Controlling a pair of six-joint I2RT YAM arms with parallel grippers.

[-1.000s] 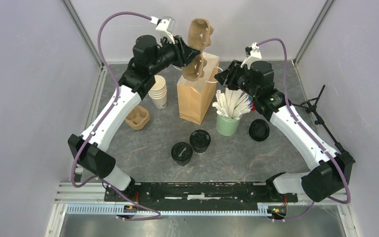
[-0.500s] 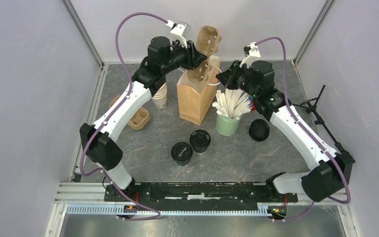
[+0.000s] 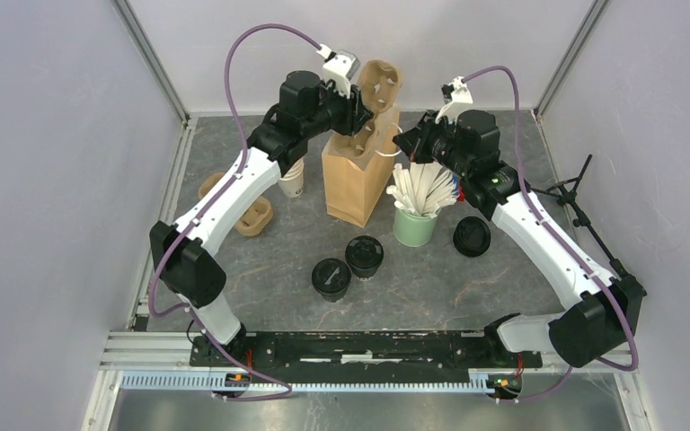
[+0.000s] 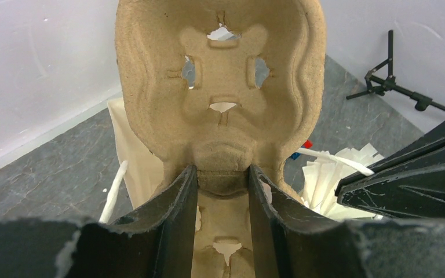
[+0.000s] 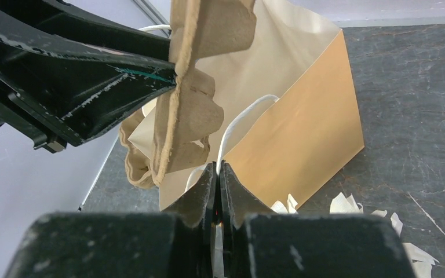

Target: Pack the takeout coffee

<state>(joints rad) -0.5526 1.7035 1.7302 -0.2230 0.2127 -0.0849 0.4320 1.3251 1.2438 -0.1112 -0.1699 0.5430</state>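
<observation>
Right end effector (image 5: pixel 217 174) pinches the white loop handle (image 5: pixel 237 124) of the brown paper bag (image 5: pixel 301 133) at 12 o'clock; left end effector (image 4: pixel 222 176) holds a tan moulded-pulp cup carrier (image 4: pixel 220 69) above its mouth; one black-lidded dark cup (image 3: pixel 331 278) and its twin (image 3: pixel 364 256) stand unpacked at 6 o'clock.

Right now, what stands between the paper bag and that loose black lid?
A green cup of white sticks stands between the bag and the lid; the top view shows it.
</observation>
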